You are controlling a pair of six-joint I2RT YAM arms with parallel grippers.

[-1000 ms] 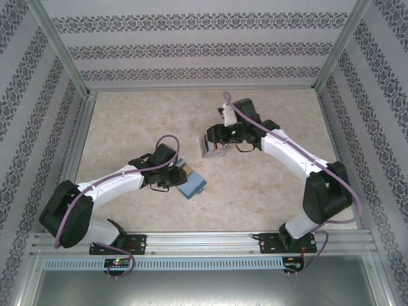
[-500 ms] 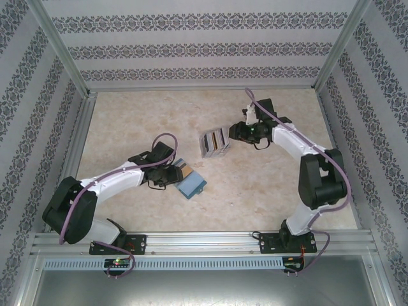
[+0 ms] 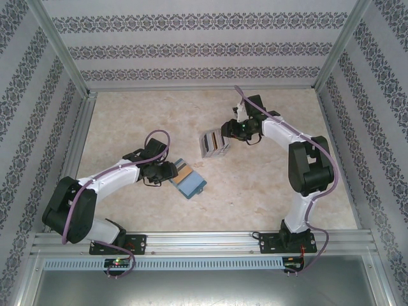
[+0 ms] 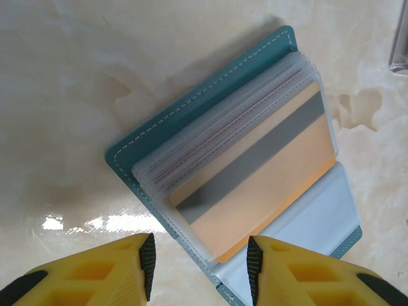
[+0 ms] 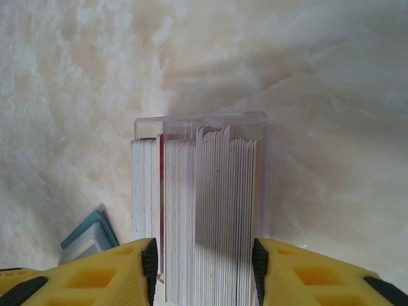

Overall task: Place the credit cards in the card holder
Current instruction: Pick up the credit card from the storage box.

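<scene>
Openly, stitched teal card holder (image 4: 191,105), clear sleeves (image 4: 220,124), glossy orange card (image 4: 261,191)

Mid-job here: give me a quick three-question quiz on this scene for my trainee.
1. True or false: the teal card holder lies shut.
2. The card showing in its clear sleeve is: A orange with a grey stripe; B green; C plain black.
3. Which pincer straddles the stack of cards in the clear box?
Key: 1 false, it lies open. 2 A. 3 The right pincer.
</scene>
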